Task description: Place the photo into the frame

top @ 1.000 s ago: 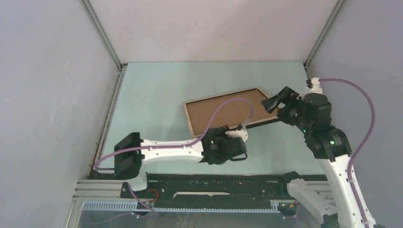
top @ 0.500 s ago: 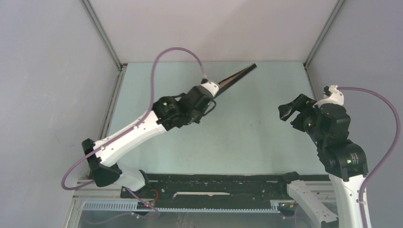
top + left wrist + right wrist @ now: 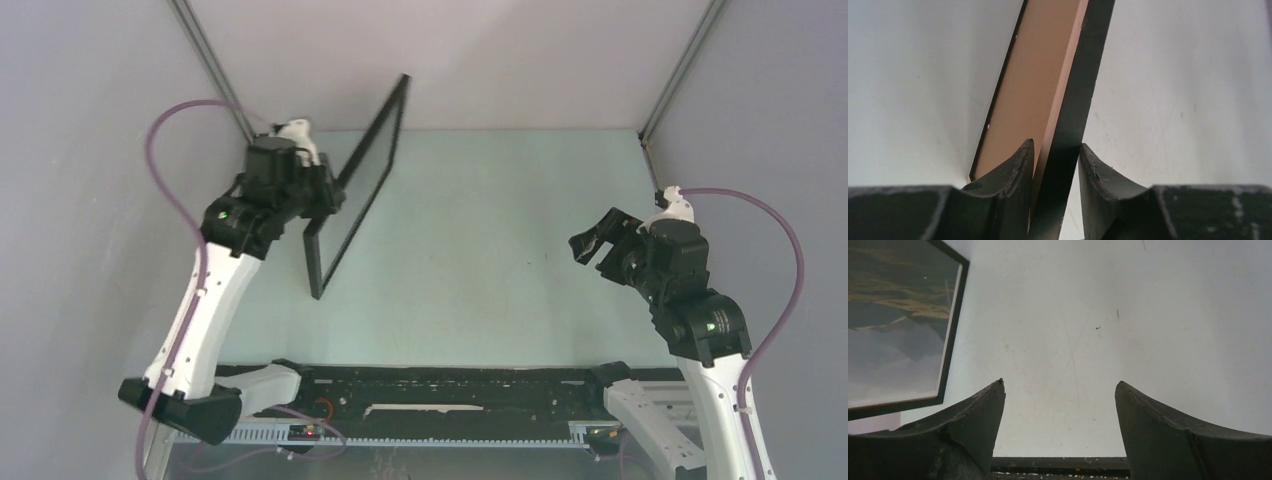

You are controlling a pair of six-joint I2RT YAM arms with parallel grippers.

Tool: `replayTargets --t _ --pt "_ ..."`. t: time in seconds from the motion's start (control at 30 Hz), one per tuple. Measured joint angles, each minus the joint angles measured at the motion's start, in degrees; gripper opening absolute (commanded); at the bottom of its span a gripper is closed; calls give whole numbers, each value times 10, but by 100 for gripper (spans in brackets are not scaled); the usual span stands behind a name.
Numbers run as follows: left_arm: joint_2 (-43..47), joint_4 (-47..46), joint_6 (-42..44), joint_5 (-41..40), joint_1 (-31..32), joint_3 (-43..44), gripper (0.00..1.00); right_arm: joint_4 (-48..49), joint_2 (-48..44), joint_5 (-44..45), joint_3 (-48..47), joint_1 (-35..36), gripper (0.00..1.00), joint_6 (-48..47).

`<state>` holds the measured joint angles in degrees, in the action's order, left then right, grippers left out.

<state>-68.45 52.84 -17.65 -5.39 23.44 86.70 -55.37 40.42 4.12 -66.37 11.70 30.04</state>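
Observation:
My left gripper point(image 3: 328, 196) is shut on the edge of the frame point(image 3: 368, 175) and holds it up on edge above the table's back left. In the left wrist view the fingers point(image 3: 1013, 170) clamp the black rim point(image 3: 1083, 85), with the brown backing board point(image 3: 1033, 75) on the frame's back side. The right wrist view shows the frame's black front rim point(image 3: 950, 350) with the photo point(image 3: 893, 330), a dark mountain landscape with a white border, inside it. My right gripper point(image 3: 592, 240) is open and empty above the table's right side, apart from the frame; it also shows in the right wrist view point(image 3: 1059, 385).
The pale green table point(image 3: 480, 250) is enclosed by grey walls on the left, back and right, with metal corner posts point(image 3: 212, 70). A black rail point(image 3: 450, 385) runs along the near edge between the arm bases.
The frame was back-up in my left gripper above the table a second ago. My left gripper has lifted it and swung it to the back left, now standing on edge. My right gripper let go and drew back.

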Motion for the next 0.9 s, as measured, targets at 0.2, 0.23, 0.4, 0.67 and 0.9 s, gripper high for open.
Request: replayTargets --t 0.2,0.23,0.4,0.67,0.9 --pt "54 -63 -64 152 -230 -61 0 14 7 -23 20 0 87 3" --pt "55 -74 -72 180 -259 -69 0 15 10 -25 21 0 87 3" --pt "48 -145 -132 303 -382 -113 0 23 14 -29 34 0 87 3" --pt "59 -243 -208 367 -441 -179 0 55 32 -64 67 0 86 8" --pt "70 -255 -228 370 -468 -195 0 81 58 -85 83 0 85 10"
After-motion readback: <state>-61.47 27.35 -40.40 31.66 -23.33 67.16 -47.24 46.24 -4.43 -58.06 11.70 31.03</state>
